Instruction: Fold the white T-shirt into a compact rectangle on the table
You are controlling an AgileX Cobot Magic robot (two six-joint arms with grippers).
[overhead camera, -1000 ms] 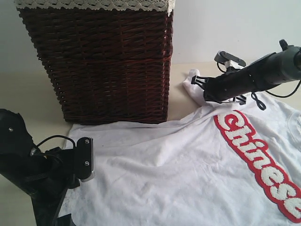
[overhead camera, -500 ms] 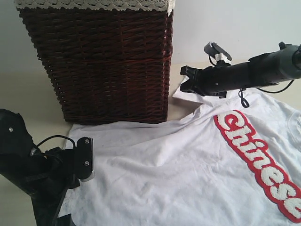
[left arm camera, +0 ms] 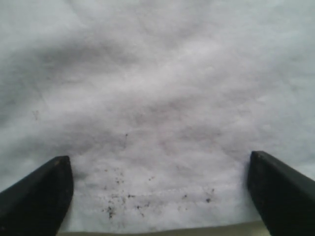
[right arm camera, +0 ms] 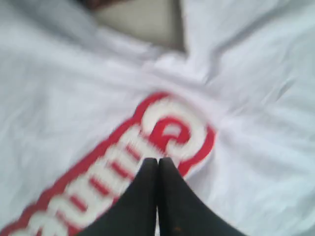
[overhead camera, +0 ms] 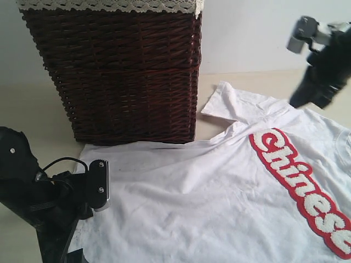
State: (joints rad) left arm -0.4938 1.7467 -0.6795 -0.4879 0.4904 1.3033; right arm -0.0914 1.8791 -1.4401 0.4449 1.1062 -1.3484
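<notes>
The white T-shirt (overhead camera: 219, 192) lies spread on the table (overhead camera: 33, 109), with its red-outlined lettering (overhead camera: 301, 186) running diagonally on the right. One sleeve (overhead camera: 233, 101) lies flat beside the basket. My left gripper (left arm camera: 160, 162) is open just above the shirt's hem (left arm camera: 157, 206), its fingertips (left arm camera: 54, 182) wide apart with only cloth between them. The left arm (overhead camera: 49, 203) sits at the lower left. My right gripper (right arm camera: 158, 161) is shut on nothing and hovers above the start of the lettering (right arm camera: 172, 128). In the exterior view the right gripper (overhead camera: 301, 98) is raised at the far right.
A tall dark brown wicker basket (overhead camera: 120, 76) with cream lace trim stands at the back left, touching the shirt's far edge. A pale wall (overhead camera: 247, 33) closes the back. Bare table shows left of the basket and behind the sleeve.
The right arm has swung up and to the right, away from the sleeve by the basket. The sleeve now lies spread flat. The left arm has not moved.
</notes>
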